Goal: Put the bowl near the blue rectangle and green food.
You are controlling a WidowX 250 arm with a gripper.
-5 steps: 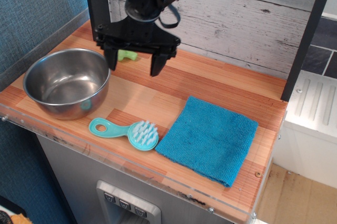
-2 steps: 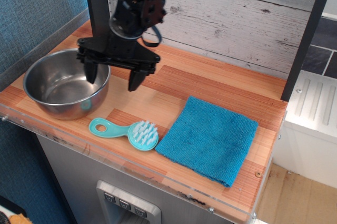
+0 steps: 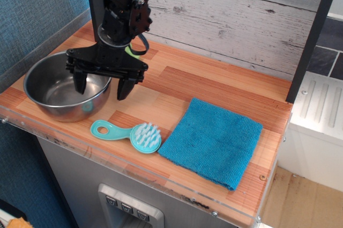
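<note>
I see my gripper [image 3: 102, 84] with jaws spread, straddling the bowl's [image 3: 56, 89] 3 o'clock rim; the towel [image 3: 211, 140] lies well apart.

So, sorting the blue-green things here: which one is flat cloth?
The blue towel, square terry fabric at the counter's right; the teal brush beside it is moulded plastic with bristles.

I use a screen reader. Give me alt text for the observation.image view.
An open black gripper straddles the right rim of a steel bowl on a wooden counter. A teal brush and blue towel lie to its right.
</note>
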